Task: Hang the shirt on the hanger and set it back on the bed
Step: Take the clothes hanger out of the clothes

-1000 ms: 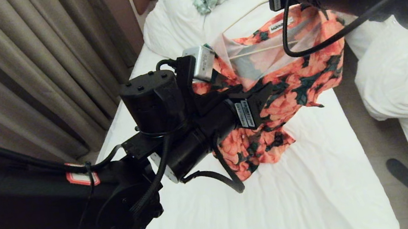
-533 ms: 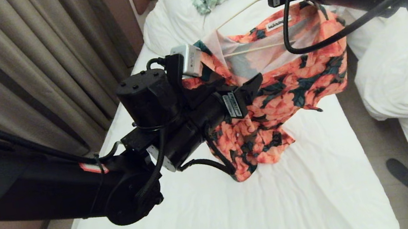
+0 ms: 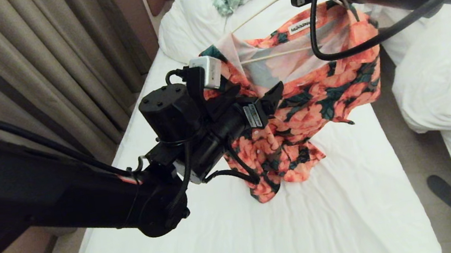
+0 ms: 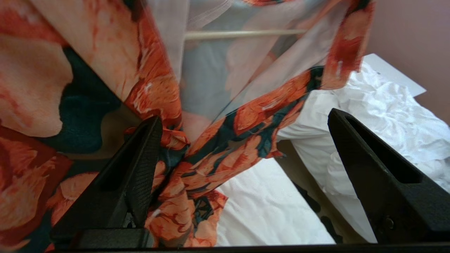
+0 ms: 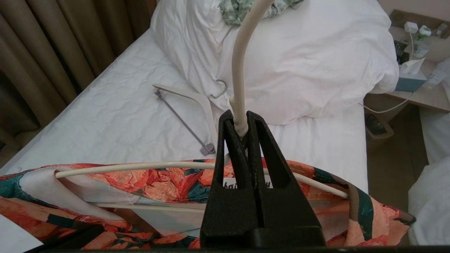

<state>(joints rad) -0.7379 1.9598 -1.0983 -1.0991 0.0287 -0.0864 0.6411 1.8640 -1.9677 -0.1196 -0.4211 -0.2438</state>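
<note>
Shirt (image 3: pixel 312 83) is draped on the cream wire hanger (image 5: pixel 140 166), lifted above the bed (image 3: pixel 267 235) with its lower hem bunched on the white sheet. Your right gripper (image 5: pixel 242 131) is clamped tight on the hanger's neck, just under the hook. Your left gripper (image 4: pixel 242 140) sits at the shirt's front, fingers (image 4: pixel 140 168) spread wide, one brushing the fabric, holding nothing. Beyond, a thicker grey-white hanger (image 5: pixel 190 109) lies by the pillows (image 5: pixel 299 70)

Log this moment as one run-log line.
right gripper: shut on hanger neck, held up | shirt: draped on hanger, hem on bed | left gripper: open at shirt front
</note>
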